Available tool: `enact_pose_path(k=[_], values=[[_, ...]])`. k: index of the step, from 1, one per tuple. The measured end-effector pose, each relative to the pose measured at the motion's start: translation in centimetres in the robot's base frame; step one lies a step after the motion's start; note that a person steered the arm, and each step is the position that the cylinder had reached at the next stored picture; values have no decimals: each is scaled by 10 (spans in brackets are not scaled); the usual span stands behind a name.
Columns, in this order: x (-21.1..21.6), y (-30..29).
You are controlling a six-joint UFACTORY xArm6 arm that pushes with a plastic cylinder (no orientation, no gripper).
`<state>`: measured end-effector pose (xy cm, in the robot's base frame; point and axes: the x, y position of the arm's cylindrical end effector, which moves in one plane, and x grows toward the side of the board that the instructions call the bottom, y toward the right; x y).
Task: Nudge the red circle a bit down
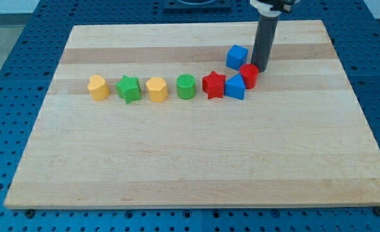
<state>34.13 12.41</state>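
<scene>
Touching red circle (248, 75): my tip (259, 69).

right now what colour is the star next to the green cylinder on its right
Red: the star shows plainly in the camera view, right of the green cylinder.

a pale wooden board (177, 167) lies on a blue perforated table (9, 38). across it runs a row: yellow block (98, 87), green star block (129, 89), yellow block (156, 89), green cylinder block (186, 86), red star block (213, 85), blue block (234, 87). a blue cube block (236, 57) sits above the row's right end.
</scene>
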Motion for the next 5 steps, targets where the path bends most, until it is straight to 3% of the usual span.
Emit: enact_pose_path(k=[3,5], values=[[-42,-105],[-16,-41]])
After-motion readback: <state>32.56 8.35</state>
